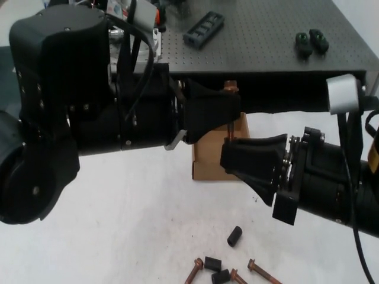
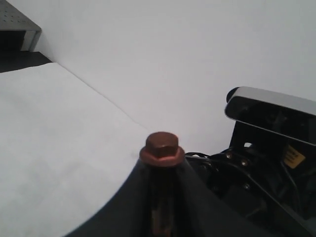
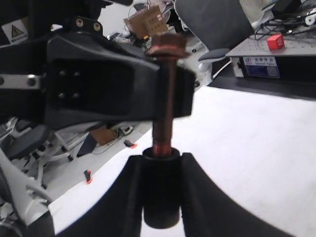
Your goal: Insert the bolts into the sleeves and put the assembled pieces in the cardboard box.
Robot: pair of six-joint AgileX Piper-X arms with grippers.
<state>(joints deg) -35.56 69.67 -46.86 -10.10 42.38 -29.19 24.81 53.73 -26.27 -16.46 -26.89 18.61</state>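
The left pincer (image 2: pixel 163 180) clamps a copper hex-head bolt (image 3: pixel 165 98), its tip in the mouth of the short black cylindrical sleeve (image 3: pixel 160 197) squeezed by the right pincer (image 3: pixel 160 168), above the brown cardboard box (image 1: pixel 207 167) by the counter's far edge. A slight tilt could jam the bolt.

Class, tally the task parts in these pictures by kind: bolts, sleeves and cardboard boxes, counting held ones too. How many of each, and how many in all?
Bolts: 4, one held, three loose
Sleeves: 4, one held, three loose
Cardboard box: 1
Total: 9
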